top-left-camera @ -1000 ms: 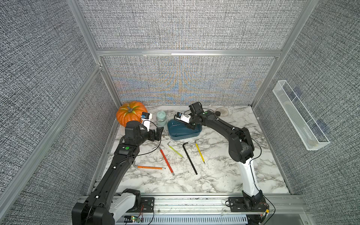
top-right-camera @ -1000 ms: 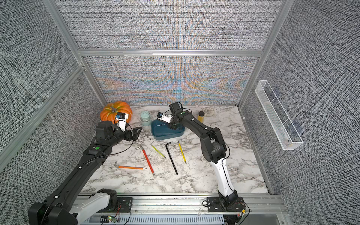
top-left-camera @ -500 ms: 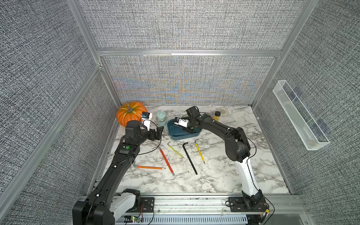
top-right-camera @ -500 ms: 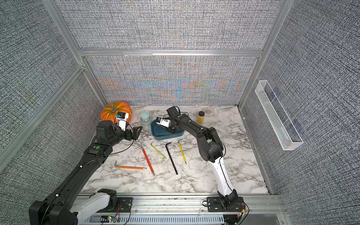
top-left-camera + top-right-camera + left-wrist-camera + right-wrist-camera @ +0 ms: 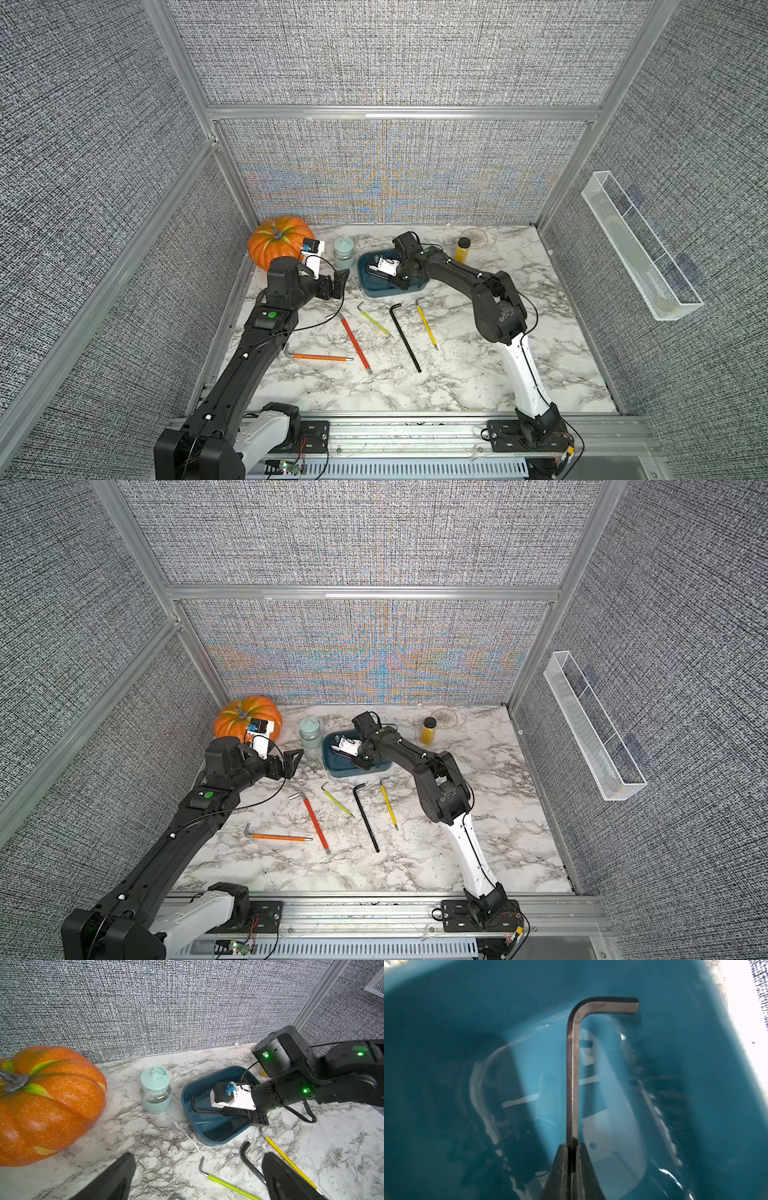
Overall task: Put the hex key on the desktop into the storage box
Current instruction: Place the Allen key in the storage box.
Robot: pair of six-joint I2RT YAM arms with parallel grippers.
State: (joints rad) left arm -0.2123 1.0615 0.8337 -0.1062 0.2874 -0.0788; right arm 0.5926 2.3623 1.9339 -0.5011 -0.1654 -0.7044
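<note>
The right gripper (image 5: 572, 1148) sits inside the storage box (image 5: 212, 1136), clenched on the long arm of a black hex key (image 5: 572, 1076). The key runs straight out from the jaws, its bend toward the box's far wall. It's low over the floor, touching or not, hard to say. The left gripper (image 5: 338, 284) hangs spread wide beside the box, empty.

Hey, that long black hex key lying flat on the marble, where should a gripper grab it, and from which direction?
Probably pinch the long black hex key around mid-shaft, coming straight down with the jaws across it. It lies flat on the table, and its straight shaft has bare gaps toward the yellow-green key and the yellow key.
</note>
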